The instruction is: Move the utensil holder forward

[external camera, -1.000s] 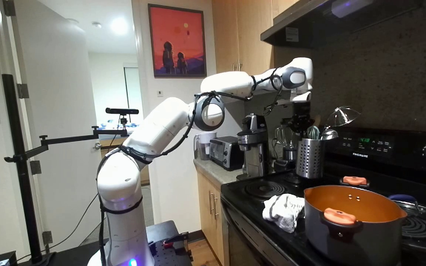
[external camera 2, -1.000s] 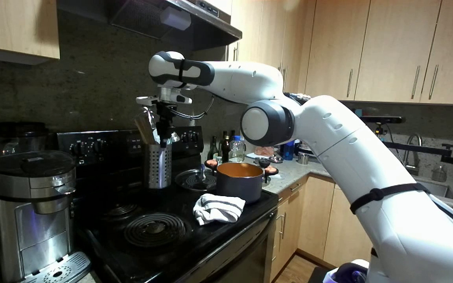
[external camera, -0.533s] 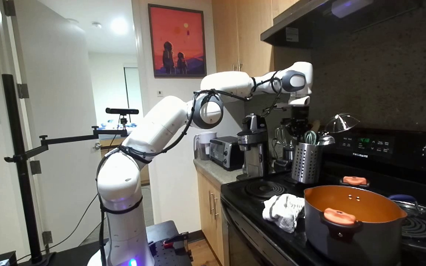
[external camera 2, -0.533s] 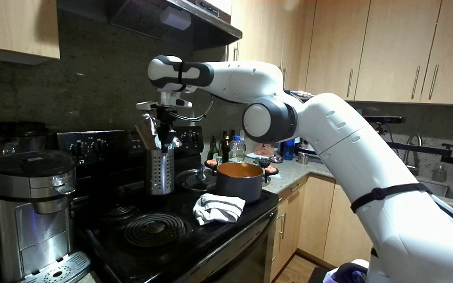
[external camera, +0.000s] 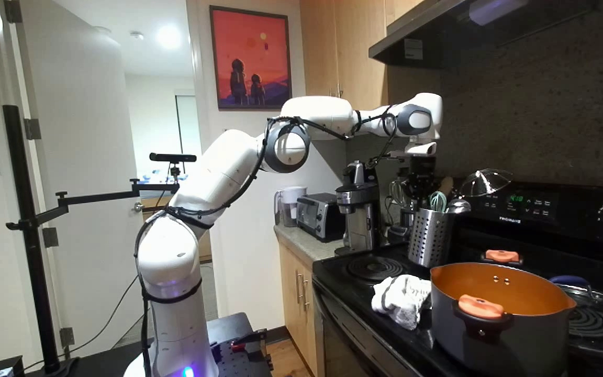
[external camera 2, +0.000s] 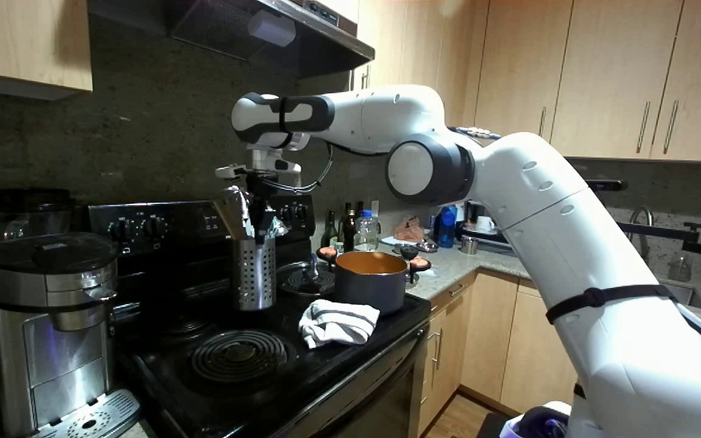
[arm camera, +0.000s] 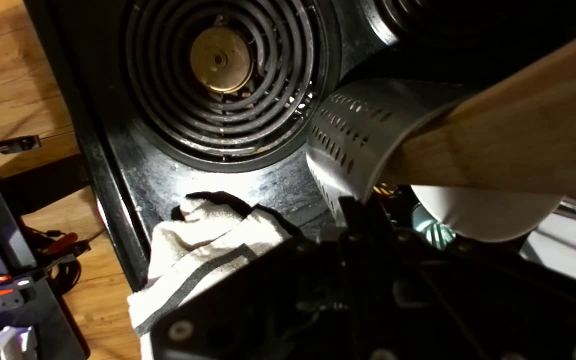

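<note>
The utensil holder (external camera: 429,240) is a silvery perforated metal cup on the stove side of both exterior views (external camera 2: 255,277). Wooden handles (external camera 2: 229,216), a teal whisk (external camera: 437,201) and a ladle stick out of its top. My gripper (external camera 2: 260,234) points down at its rim. In the wrist view, the gripper (arm camera: 365,212) is shut on the rim, with one dark finger outside the wall and one inside. The holder (arm camera: 350,135) leans slightly in an exterior view. I cannot tell whether its base touches the stove.
A large pot with orange inside (external camera: 500,324) stands on the stove beside the holder. A striped white towel (external camera 2: 338,322) lies near the front edge. A coil burner (external camera 2: 239,356) is at the front. A coffee machine (external camera 2: 52,340) stands beside the stove. The range hood (external camera 2: 277,36) hangs above.
The gripper and the utensil holder have moved together away from the back panel, toward the stove's front, and lower in both exterior views. The arm's elbow has drawn back. The pot and towel have not moved.
</note>
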You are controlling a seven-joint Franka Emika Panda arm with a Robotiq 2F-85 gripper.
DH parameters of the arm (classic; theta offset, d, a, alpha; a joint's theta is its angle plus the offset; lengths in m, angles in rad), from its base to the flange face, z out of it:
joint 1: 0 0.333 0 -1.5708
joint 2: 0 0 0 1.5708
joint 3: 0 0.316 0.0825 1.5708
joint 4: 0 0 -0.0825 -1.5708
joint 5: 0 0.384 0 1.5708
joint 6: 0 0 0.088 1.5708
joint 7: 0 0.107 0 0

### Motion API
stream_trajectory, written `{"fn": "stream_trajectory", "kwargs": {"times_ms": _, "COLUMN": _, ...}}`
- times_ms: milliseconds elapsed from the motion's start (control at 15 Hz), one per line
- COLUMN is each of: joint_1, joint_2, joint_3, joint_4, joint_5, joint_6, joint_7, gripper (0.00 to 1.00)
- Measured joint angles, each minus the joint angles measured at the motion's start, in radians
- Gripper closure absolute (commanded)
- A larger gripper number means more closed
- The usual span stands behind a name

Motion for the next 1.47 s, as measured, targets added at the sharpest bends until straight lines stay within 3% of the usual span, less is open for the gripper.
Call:
{"fn": "stream_trajectory", "kwargs": {"times_ms": 533, "joint_1": 0.000, "joint_2": -0.176, "joint_3": 0.001, "joint_4": -0.353, "joint_5": 0.000, "joint_6": 0.271, "joint_7": 0.000, "gripper": 0.99}}
{"fn": "stream_trajectory", "kwargs": {"times_ms": 1067, "joint_1": 0.006, "joint_2": -0.398, "joint_3": -0.009, "joint_4": -0.725, "joint_5": 0.013, "joint_6": 0.411, "joint_7": 0.000, "gripper": 0.99}}
{"fn": "stream_trajectory", "kwargs": {"times_ms": 1467, "joint_1": 0.006, "joint_2": -0.525, "joint_3": -0.020, "joint_4": -0.923, "joint_5": 0.013, "joint_6": 0.533, "joint_7": -0.001, "gripper": 0.99}}
